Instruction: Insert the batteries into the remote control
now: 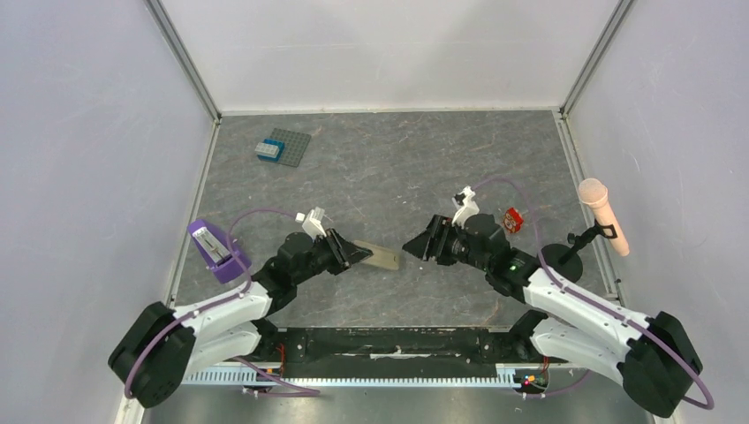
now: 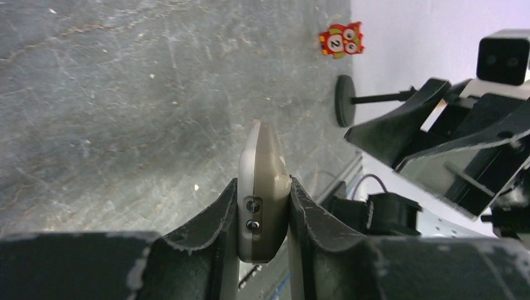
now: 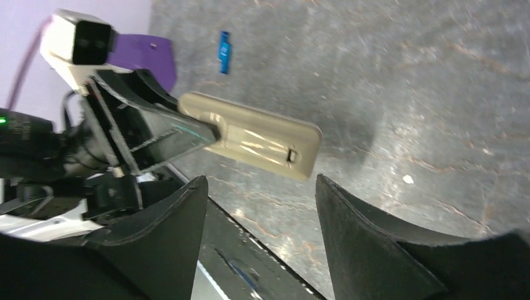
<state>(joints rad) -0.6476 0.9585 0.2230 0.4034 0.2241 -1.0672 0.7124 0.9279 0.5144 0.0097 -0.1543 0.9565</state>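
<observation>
grey table (image 1: pixel 397 159), one remote control (image 1: pixel 382 257)

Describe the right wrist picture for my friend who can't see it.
The left gripper holds a tan remote control by one end above a grey table. The right gripper stands open in front of it, empty.

You're seeing bright, even overhead light, shadows soft. Glare streaks the remote control (image 3: pixel 262 140); your wrist views blur up close.
</observation>
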